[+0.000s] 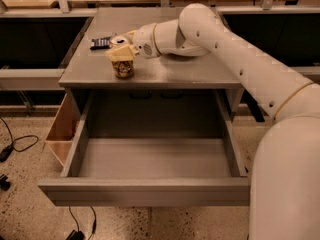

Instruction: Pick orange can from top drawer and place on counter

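The orange can (123, 69) stands upright near the front left of the grey counter (200, 74); whether its base touches the surface I cannot tell. My gripper (122, 54) reaches in from the right and is opening at the can's top, its cream fingers (120, 52) covering the lid. The top drawer (150, 159) is pulled fully open below the counter, and its visible floor holds nothing. Its flat front panel (145, 191) faces the camera.
A small dark flat object (100, 42) lies on the counter behind the can. A tan wooden side bin (62, 131) hangs at the cabinet's left. My white arm (280, 149) fills the right side. Cables lie on the floor at the left.
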You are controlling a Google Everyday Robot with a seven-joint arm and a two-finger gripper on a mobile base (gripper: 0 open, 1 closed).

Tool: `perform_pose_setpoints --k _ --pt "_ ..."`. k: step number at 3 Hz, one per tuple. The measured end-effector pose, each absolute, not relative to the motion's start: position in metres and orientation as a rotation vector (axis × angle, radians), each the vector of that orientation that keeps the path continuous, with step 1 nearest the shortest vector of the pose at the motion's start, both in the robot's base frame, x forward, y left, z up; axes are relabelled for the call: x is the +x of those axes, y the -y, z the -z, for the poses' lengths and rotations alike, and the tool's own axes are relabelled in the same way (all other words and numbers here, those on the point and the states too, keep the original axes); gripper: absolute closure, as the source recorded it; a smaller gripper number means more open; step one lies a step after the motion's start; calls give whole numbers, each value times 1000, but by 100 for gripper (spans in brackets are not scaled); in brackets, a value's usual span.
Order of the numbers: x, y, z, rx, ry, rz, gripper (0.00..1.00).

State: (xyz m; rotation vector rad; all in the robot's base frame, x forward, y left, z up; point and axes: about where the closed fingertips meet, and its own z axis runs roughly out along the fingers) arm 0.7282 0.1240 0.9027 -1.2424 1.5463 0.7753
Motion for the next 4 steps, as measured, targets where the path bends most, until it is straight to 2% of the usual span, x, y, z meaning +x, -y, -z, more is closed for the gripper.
perform_pose_setpoints --k 2,3,4 --pt "728 -124 -903 -1243 -1546 -775 12" --pt "729 -120 -921 -1244 -1531 -786 0" --pt "719 -92 -959 -1265 -1506 -785 0"
